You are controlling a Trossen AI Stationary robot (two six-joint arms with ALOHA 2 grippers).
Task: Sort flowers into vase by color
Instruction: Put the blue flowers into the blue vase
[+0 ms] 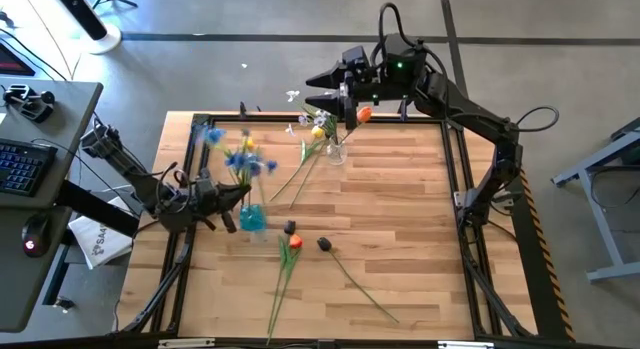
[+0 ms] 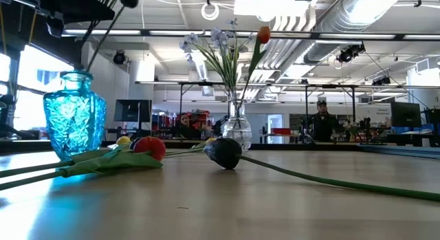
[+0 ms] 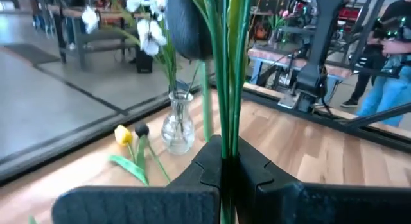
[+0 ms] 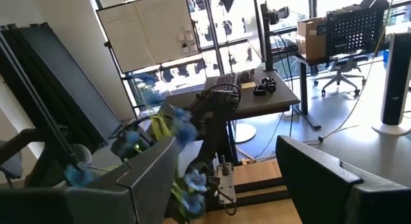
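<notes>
My left gripper (image 1: 240,196) is shut on a bunch of green stems (image 3: 226,89) beside the blue glass vase (image 1: 252,219). Blue blossoms (image 1: 245,161) and a dark tulip head (image 3: 189,25) top the bunch. A clear vase (image 1: 335,149) at the far middle holds white-lilac sprigs (image 2: 216,40) and an orange-red tulip (image 2: 263,35). A yellow tulip (image 1: 318,133), an orange-red tulip (image 1: 293,242) and dark purple tulips (image 1: 324,245) lie flat on the table. My right gripper (image 1: 312,93) hangs open high above the far edge, close to the clear vase. My left gripper pinches several green stems (image 3: 226,147) together between its two fingers, some way below the heads. The fingers come in about level from the table's left and lie across the upright stems. The stems (image 2: 103,34) rise slanting out of the blue vase's neck (image 2: 75,78).
A dark metal frame (image 1: 455,179) runs around the wooden table top. A desk with a keyboard (image 1: 20,164) stands left of the table. The near right part of the table top (image 1: 420,259) holds only one long stem. People stand in the room beyond the far edge.
</notes>
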